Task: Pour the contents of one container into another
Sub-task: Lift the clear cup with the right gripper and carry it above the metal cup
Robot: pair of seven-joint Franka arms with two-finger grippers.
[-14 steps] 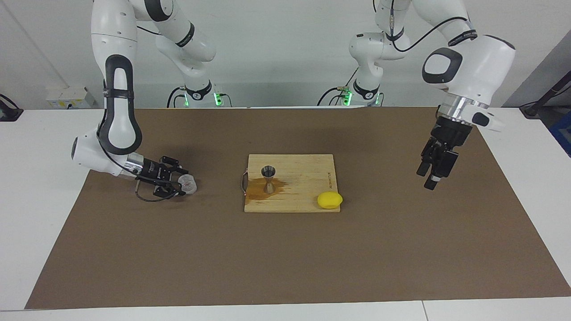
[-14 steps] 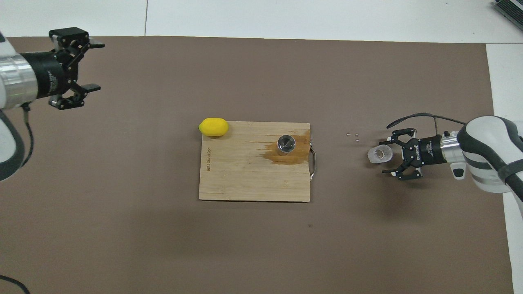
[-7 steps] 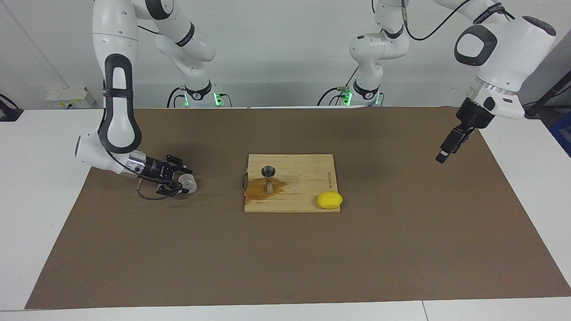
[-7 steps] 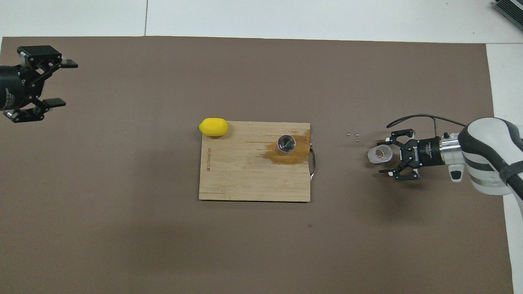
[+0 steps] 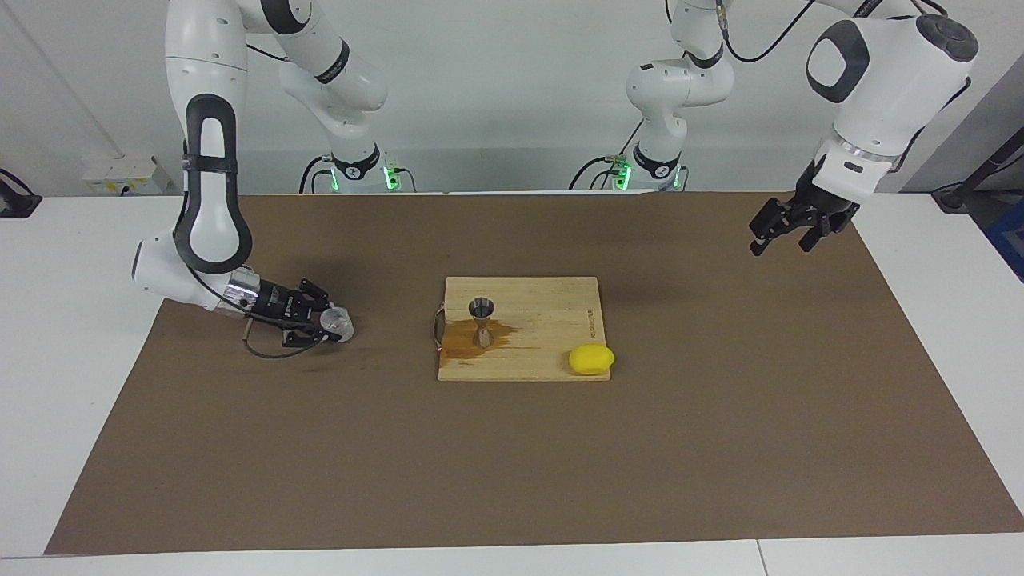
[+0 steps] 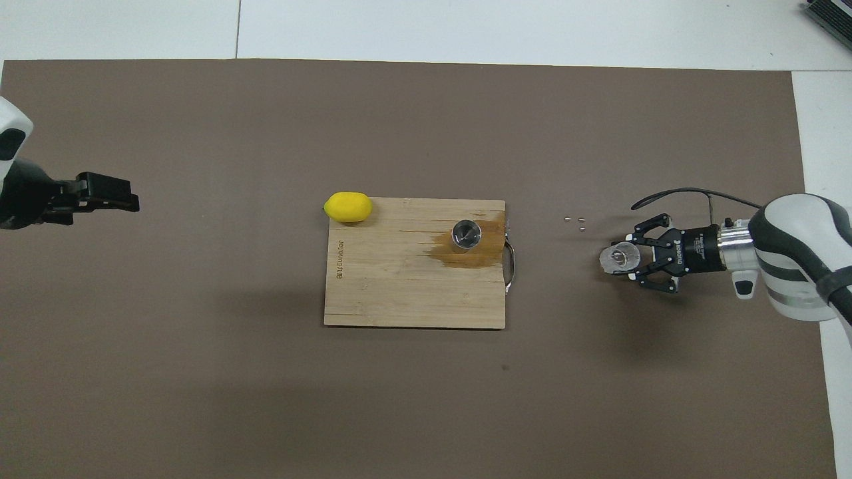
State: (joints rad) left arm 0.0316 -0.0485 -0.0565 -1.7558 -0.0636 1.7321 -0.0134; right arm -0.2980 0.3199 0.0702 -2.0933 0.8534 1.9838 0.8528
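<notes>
The clear cup [image 5: 338, 322] [image 6: 618, 258] is down at the brown mat toward the right arm's end of the table. My right gripper [image 5: 330, 326] [image 6: 630, 258] reaches in low and slanting down and is shut on its sides. The silvery jigger [image 5: 482, 319] [image 6: 466, 234] stands upright on the wooden cutting board [image 5: 552, 316] [image 6: 399, 286], on a brownish wet stain. My left gripper [image 5: 780, 234] [image 6: 110, 197] hangs open and holds nothing, high over the mat at the left arm's end.
A yellow lemon [image 5: 591, 358] [image 6: 347, 207] rests at the board's corner farthest from the robots, toward the left arm's end. Three tiny bits [image 6: 576, 221] lie on the mat between the board's metal handle [image 6: 511, 263] and the cup.
My right gripper has closed from open onto the clear cup. The left arm has turned its wrist and drawn back toward its own end of the table.
</notes>
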